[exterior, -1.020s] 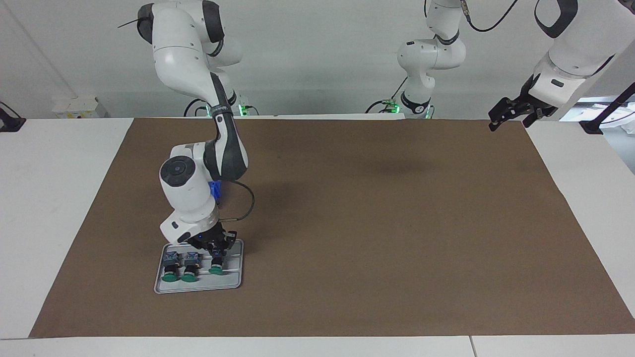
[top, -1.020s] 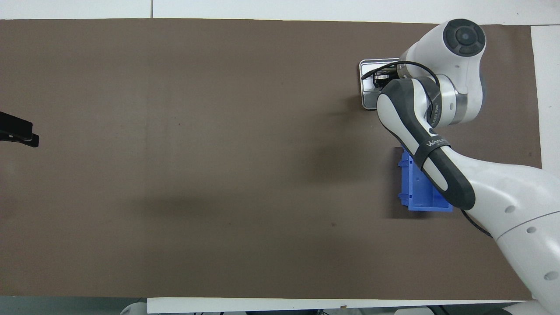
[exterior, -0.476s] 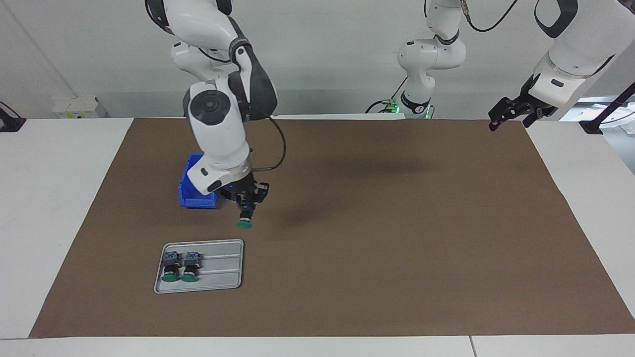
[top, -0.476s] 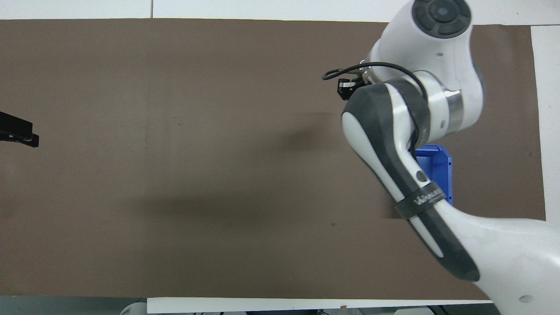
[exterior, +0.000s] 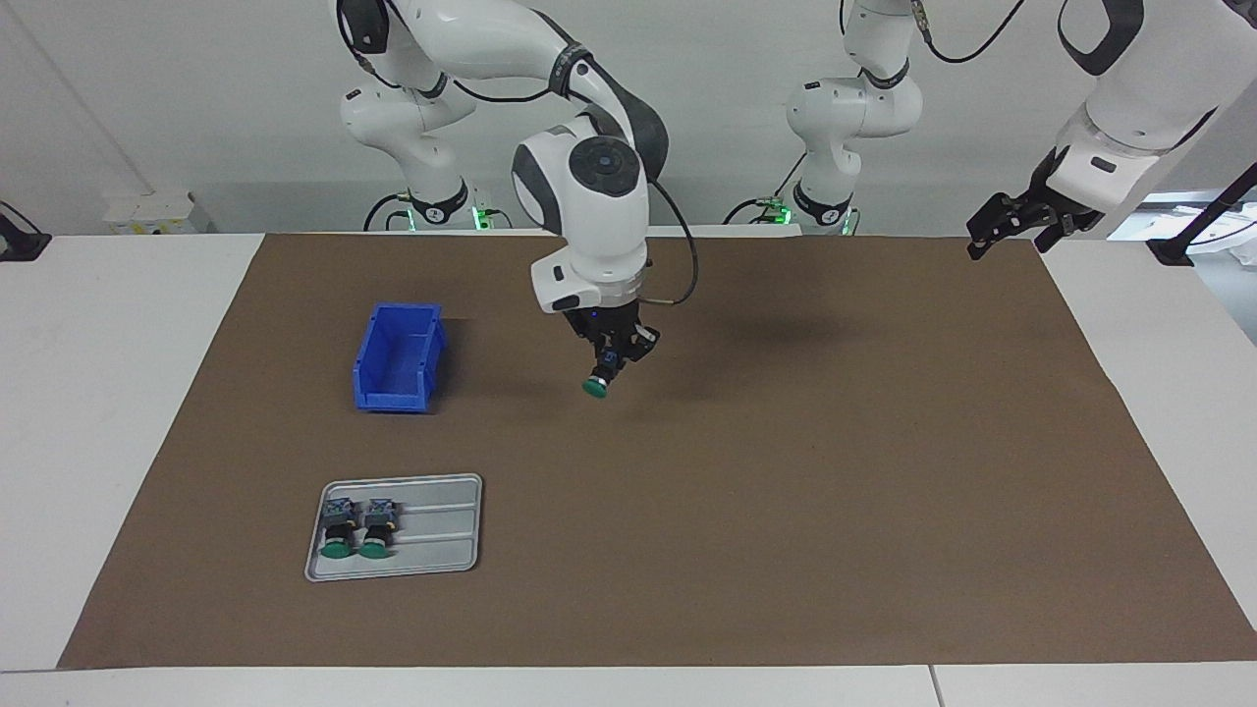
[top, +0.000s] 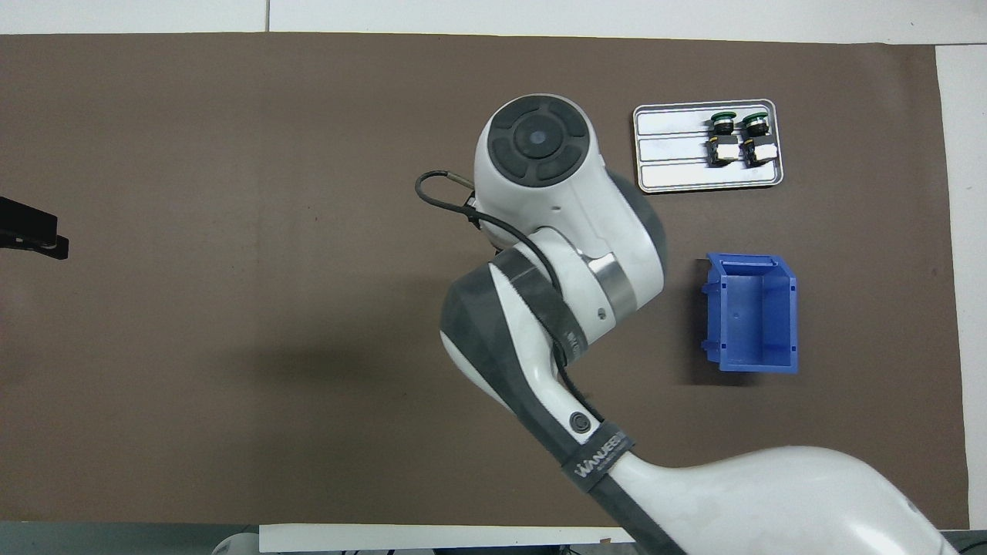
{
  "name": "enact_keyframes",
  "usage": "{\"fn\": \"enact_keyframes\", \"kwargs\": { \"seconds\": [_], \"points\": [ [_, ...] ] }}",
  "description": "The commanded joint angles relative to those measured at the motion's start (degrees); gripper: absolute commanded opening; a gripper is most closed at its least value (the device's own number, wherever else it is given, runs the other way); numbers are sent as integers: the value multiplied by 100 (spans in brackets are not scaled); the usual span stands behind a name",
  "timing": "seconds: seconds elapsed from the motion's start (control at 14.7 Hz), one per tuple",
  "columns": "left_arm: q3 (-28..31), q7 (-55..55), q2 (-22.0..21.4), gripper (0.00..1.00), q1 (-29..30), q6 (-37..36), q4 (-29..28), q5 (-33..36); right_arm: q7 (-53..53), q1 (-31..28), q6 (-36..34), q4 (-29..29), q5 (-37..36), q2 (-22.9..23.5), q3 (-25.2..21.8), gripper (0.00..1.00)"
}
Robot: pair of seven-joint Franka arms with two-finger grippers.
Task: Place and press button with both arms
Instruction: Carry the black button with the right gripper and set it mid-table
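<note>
Green-capped button [exterior: 596,381] hangs cap-down in the right gripper [exterior: 611,355], whose fingers are clamped on its body; the green cap points at the brown mat [exterior: 786,491] with clear air beneath it, so it is carried, not resting. Landmark for places: the blue bin [exterior: 398,358]. The held button is up in the air over bare mat beside the blue bin, toward the left arm's end of the table from it. In the overhead view the right arm's own wrist housing covers both the gripper and the button, so the grip is read from the facing view only. Blue bin is an open-topped plastic box standing on the mat; nothing can be made out inside it. Grey metal tray [exterior: 442,560] lies on the mat farther from the robots than the blue bin, well apart from it. Two more buttons [exterior: 356,528] lie side by side in the tray at the part of it toward the right arm's end of the table, touching or nearly touching each other, green caps pointing away from the robots; the rest of the tray shows bare ribbed metal. Left gripper [exterior: 1011,228] waits raised over the middle of the mat's end edge, far from the blue bin, at the left arm's end of the table, jaws apart and holding nothing.
</note>
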Motion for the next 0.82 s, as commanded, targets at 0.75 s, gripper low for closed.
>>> {"fn": "enact_keyframes", "kwargs": {
  "seconds": [0.75],
  "points": [
    [40, -18, -99, 100, -17, 76, -120, 45, 5677, 604, 1438, 182, -32, 1309, 36, 16]
  ]
}}
